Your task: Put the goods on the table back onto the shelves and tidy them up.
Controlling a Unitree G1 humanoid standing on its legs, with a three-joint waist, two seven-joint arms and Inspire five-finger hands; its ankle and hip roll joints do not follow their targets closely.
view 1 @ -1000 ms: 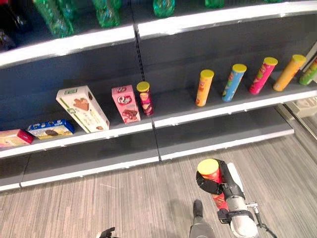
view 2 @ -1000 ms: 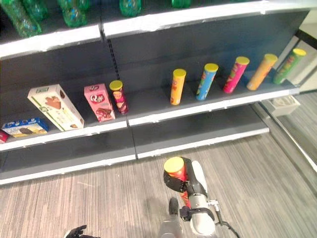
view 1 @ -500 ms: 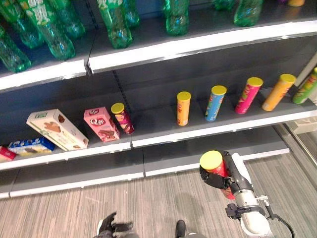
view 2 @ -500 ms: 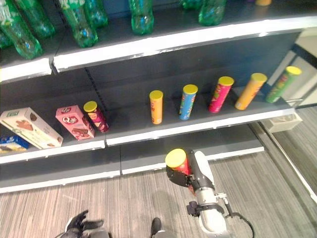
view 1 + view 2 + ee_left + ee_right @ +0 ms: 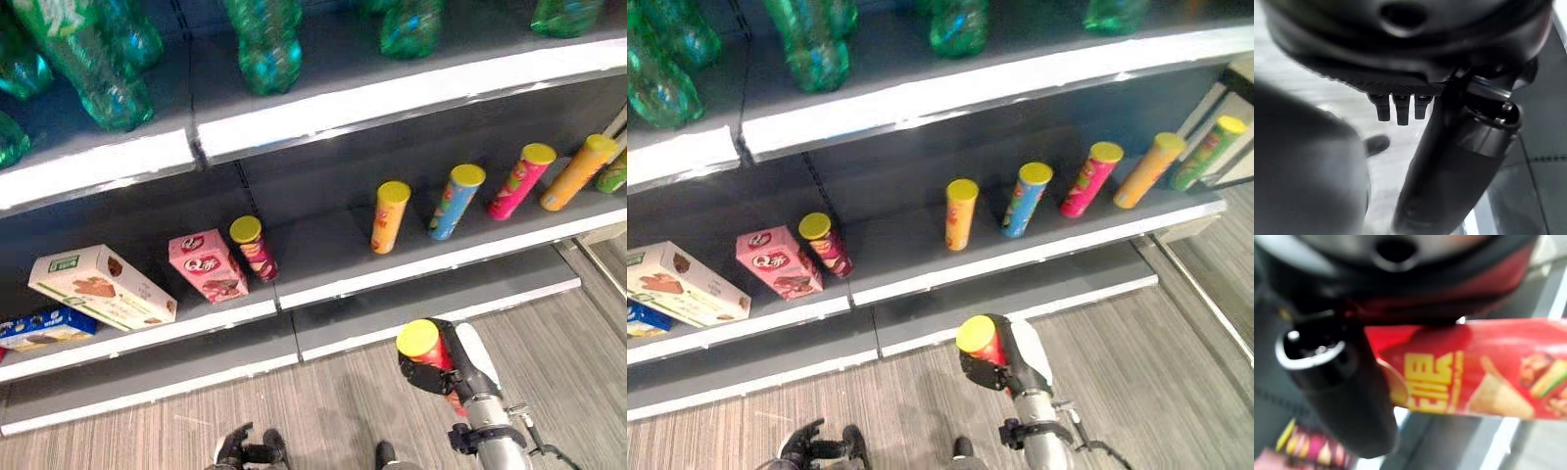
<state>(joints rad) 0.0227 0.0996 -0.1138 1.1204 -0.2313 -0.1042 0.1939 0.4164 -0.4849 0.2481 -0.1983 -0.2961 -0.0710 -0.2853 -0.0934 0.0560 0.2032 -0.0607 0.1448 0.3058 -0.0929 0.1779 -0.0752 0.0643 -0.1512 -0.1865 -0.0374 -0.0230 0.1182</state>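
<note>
Red can (image 5: 423, 351) with a yellow lid sits upright in my right hand (image 5: 443, 369), fingers curled round it, above the floor before the middle shelf (image 5: 411, 257); not yet shelved, I judge. My left hand (image 5: 235, 448) hangs low, fingers loosely spread, holding nothing. On the shelf I count six standing cans (image 5: 390, 216), three boxes (image 5: 208, 265). Green bottles (image 5: 263, 44) stand above.

The middle shelf (image 5: 411, 269) bears boxes (image 5: 103, 288) and upright tubes (image 5: 390, 216); green bottles (image 5: 265, 44) above.
</note>
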